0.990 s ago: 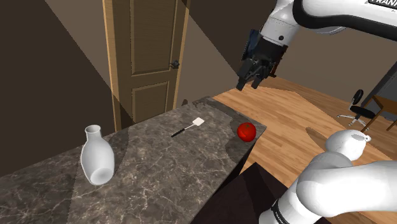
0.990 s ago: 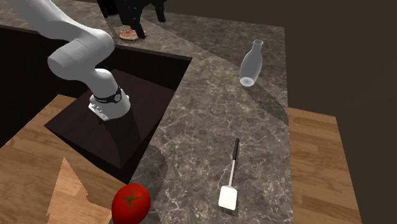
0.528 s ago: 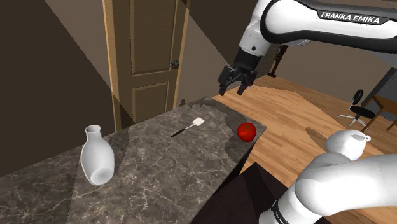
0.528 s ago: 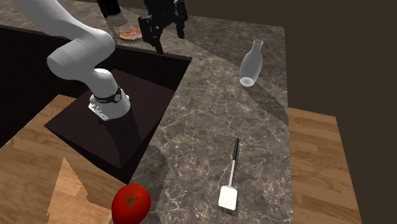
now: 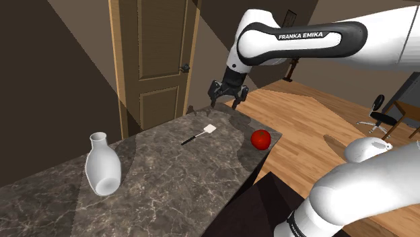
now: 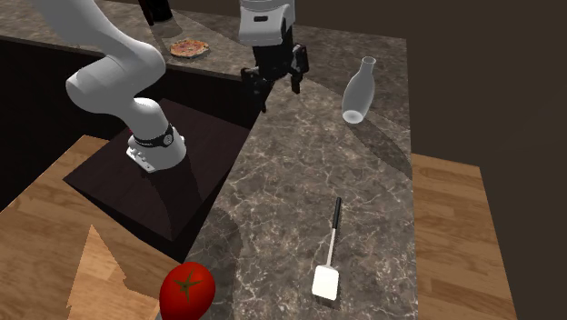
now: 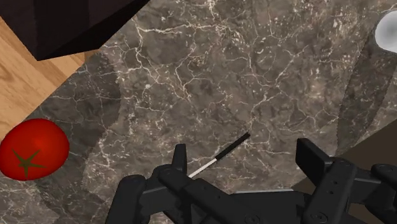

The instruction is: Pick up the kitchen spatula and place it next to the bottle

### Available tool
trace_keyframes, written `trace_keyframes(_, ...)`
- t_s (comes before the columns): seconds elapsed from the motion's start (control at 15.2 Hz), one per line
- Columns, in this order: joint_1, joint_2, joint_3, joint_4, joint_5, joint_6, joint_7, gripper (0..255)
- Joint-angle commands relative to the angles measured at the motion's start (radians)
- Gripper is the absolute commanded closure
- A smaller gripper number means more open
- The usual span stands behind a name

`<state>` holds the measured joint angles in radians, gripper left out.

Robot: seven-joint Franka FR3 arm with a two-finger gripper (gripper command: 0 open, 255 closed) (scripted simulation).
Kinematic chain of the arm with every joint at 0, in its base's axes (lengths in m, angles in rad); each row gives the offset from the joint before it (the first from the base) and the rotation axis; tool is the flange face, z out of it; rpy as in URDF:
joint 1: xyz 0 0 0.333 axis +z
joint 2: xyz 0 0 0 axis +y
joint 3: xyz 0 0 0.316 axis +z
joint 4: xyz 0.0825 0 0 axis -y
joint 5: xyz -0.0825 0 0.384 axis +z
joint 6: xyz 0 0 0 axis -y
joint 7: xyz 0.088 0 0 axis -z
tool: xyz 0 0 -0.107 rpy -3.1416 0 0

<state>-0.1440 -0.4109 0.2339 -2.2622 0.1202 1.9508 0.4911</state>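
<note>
1. My claw (image 5: 225, 104) hangs over the far end of the dark marbled bench (image 5: 168, 192), fingers spread wide, gripping nothing.
2. The spatula (image 5: 200, 134), with a white blade and a thin black handle, lies flat on the bench beneath me, untouched. In the wrist view, its handle shows in the gap between my fingers.
3. A red tomato (image 5: 261, 139) sits near the bench's edge, to the right of the spatula in the shoulder view.
4. The white bottle (image 5: 102, 165) stands upright at the shoulder view's left, well apart from the spatula.
5. A wooden door (image 5: 158, 54) stands shut beyond the bench.
</note>
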Motion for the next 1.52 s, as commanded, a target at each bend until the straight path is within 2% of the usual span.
trace_keyframes(0.0,-0.019,0.071,0.018,0.02,-0.008,0.045,0.069,0)
trace_keyframes(0.66,-0.079,0.441,0.048,0.169,-0.096,0.217,0.402,0)
trace_keyframes(1.06,-0.082,0.657,0.013,0.294,-0.146,0.279,0.579,0)
trace_keyframes(1.45,-0.076,0.862,-0.043,0.439,-0.161,0.316,0.724,0)
